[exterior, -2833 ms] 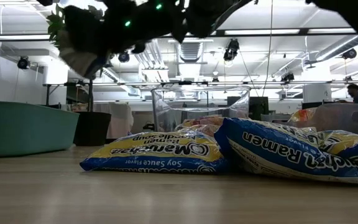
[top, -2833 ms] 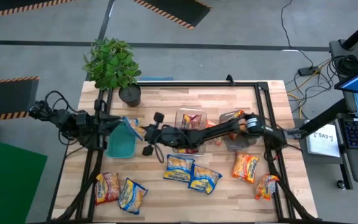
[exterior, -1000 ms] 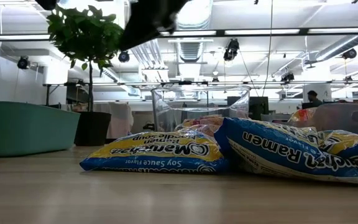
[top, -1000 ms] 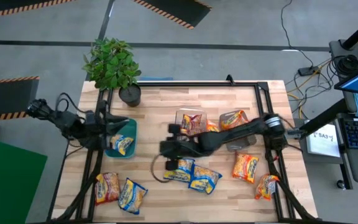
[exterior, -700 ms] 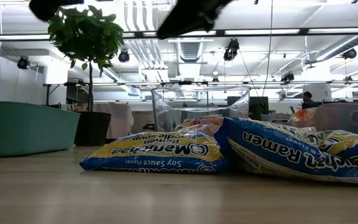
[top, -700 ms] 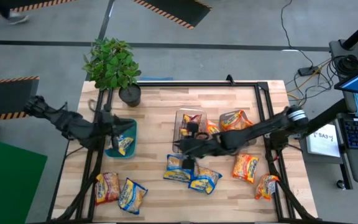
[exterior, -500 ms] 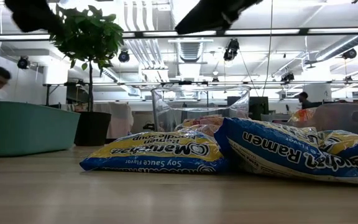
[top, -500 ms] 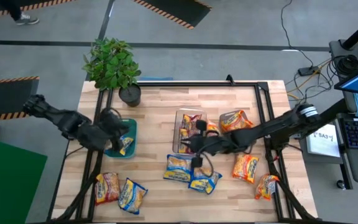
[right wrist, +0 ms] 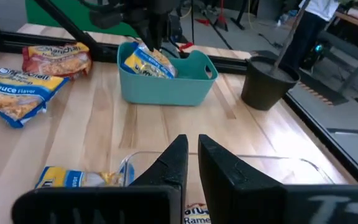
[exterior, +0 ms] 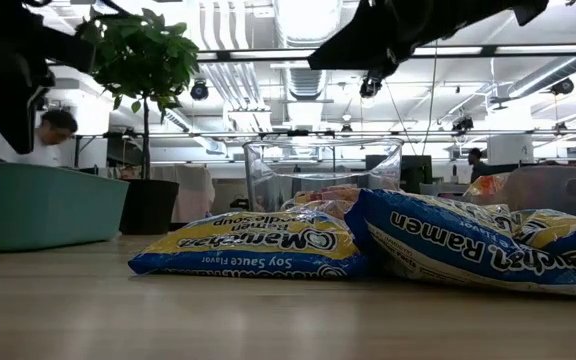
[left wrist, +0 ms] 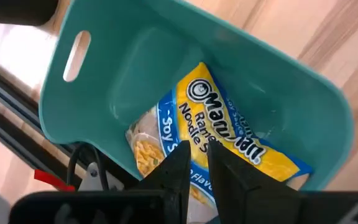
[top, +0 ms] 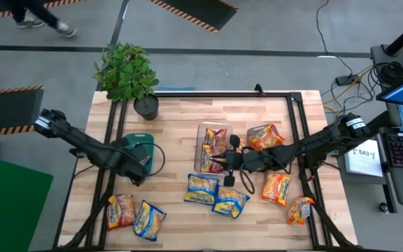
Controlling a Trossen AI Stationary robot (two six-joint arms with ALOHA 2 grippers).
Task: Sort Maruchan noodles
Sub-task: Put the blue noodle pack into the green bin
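A blue-edged Maruchan packet (left wrist: 222,124) lies inside the teal bin (left wrist: 135,56) at the table's left. My left gripper (left wrist: 196,152) hangs just above it, shut and pointing down, touching nothing. My right gripper (right wrist: 191,143) is shut and empty. It points about level toward the table's left, over the clear bin (top: 212,143), which holds packets. Two blue-edged packets (top: 202,187) (top: 229,201) lie flat on the table near the middle. Orange-edged packets (top: 276,187) (top: 301,208) lie at the near right. A red-edged packet (top: 121,210) and a blue-edged one (top: 147,220) lie at the near left.
A potted plant (top: 128,73) stands at the far left corner. A grey bin (top: 264,136) with an orange packet sits right of the clear bin. A black frame (top: 296,133) runs around the table. Bare wood shows between the teal bin and the clear bin. A person walks beyond the far edge.
My left gripper has tipped from about level to pointing down and has sunk over the teal bin, where the blue-edged packet has come to lie. My right gripper has drawn back toward the table's right edge, from near the teal bin to over the clear bin. No other packet has moved.
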